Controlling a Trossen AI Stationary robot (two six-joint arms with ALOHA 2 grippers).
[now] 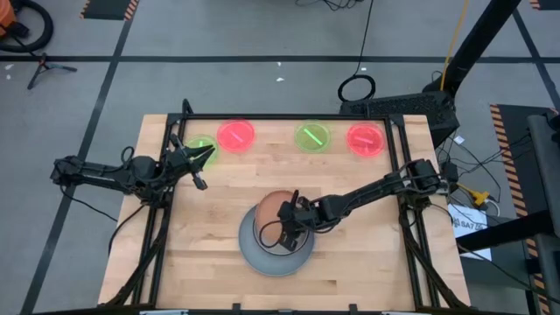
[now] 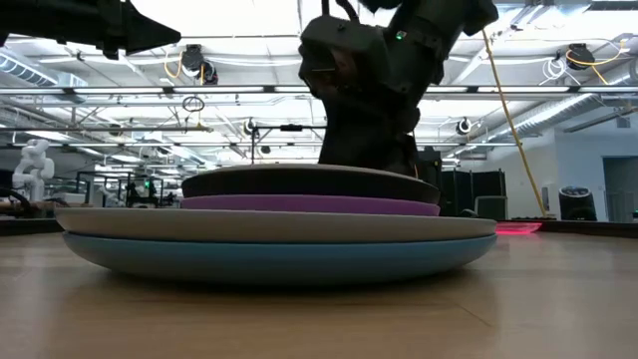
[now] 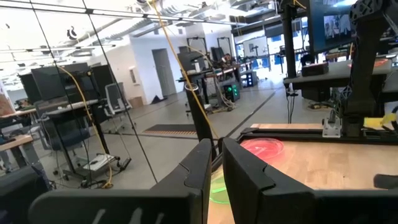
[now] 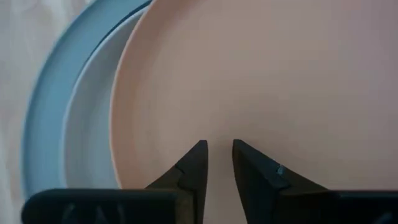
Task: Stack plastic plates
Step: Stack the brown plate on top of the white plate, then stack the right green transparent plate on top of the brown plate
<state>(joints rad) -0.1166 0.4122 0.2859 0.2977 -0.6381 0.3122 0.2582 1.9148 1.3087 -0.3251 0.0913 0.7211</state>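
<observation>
Four small plates, green (image 1: 201, 147), red-pink (image 1: 235, 135), green (image 1: 312, 137) and red-pink (image 1: 365, 139), lay along the counter (image 1: 367, 254) far edge. Stack (image 1: 276, 238) sat centre-front: blue plate (image 2: 269, 257), grey (image 2: 269, 224), purple (image 2: 309, 203), black (image 2: 309, 182), tan-orange (image 4: 280, 81) topmost. Right gripper (image 1: 287, 234) hovered over it, jaws narrow, empty. Left gripper (image 1: 198, 160) by the left green plate, jaws narrow. No legible writing.

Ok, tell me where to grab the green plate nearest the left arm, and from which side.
Take the green plate by its raised rim, the edge facing the left gripper; the gripper's fingers already sit above that side. It lies flat on the table, so one finger probably has to go inside the rim and one outside. The red plate sits close beside it.
</observation>
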